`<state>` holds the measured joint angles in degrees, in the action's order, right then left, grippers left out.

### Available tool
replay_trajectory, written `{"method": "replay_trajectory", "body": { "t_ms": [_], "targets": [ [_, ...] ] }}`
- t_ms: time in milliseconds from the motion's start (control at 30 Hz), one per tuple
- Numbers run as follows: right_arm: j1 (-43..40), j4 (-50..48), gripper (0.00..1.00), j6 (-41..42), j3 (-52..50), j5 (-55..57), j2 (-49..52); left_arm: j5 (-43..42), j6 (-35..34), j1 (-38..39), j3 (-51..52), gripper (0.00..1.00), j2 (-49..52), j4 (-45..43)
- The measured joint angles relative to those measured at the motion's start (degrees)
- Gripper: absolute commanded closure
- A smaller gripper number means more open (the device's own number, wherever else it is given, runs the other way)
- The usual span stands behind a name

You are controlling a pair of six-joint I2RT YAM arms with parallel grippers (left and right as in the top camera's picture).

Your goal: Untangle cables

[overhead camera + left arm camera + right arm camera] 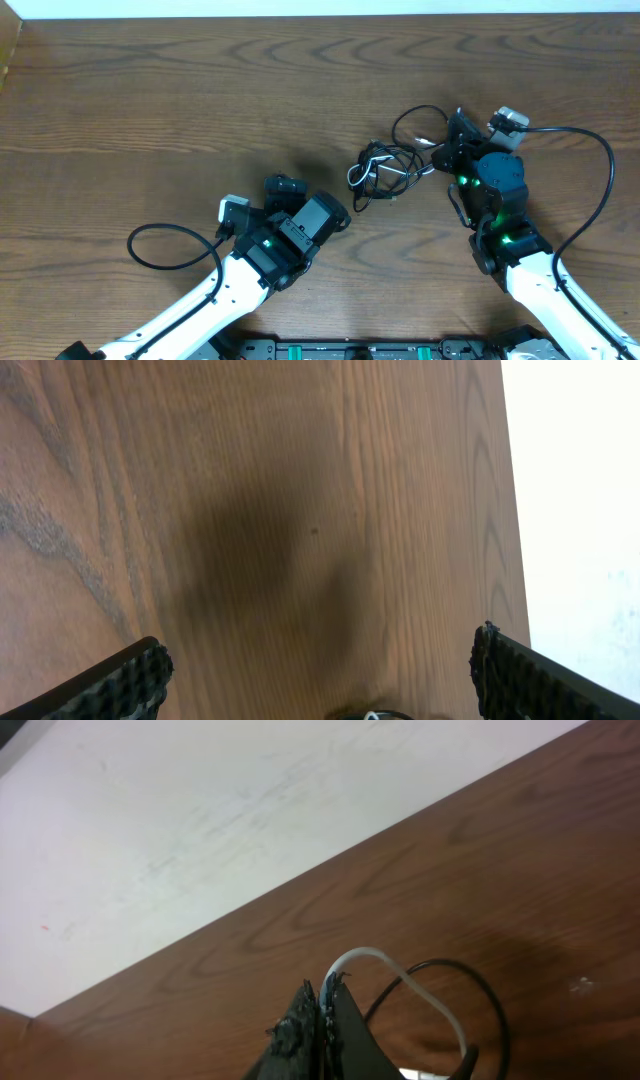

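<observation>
jaws spread wide on left gripper [320, 678], nothing between them, bare table [250, 480] beneath, right gripper [322, 995] pinched tight on a white strand of the cables [383, 170], black-and-white tangle right of centre in overhead frame

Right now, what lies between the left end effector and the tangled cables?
Only bare tabletop, as the overhead view shows. The open left end effector sits apart from the cables, with nothing between them.
</observation>
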<state>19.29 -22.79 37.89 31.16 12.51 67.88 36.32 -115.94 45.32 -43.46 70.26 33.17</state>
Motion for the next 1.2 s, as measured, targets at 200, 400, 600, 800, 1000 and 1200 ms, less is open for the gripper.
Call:
{"method": "replay_trajectory", "body": {
  "t_ms": [200,400,600,800,1000,1200],
  "targets": [
    [0.0,0.0,0.99,0.8,0.0,-0.8,0.0,-2.9,0.5,0.0,0.0,0.04,0.0,-0.4],
    [0.0,-0.6,0.99,2.0,0.0,-2.8,0.0,-5.9,14.6,0.0,0.0,0.04,0.1,-13.7],
    [0.0,-0.7,0.99,3.4,0.0,-4.5,0.0,-9.6,31.6,0.0,0.0,0.04,1.0,-24.3],
    [0.0,-0.6,0.98,4.3,0.0,-5.7,0.0,-13.0,36.7,0.0,0.0,0.02,6.1,-29.4],
    [0.0,-0.6,0.98,4.7,0.0,-6.6,0.0,-15.7,38.0,0.0,0.0,0.02,14.1,-36.7],
    [0.0,-0.6,0.96,5.0,0.0,-6.7,0.0,-20.0,38.2,0.0,0.0,0.02,21.5,-44.8]
  ]
}}
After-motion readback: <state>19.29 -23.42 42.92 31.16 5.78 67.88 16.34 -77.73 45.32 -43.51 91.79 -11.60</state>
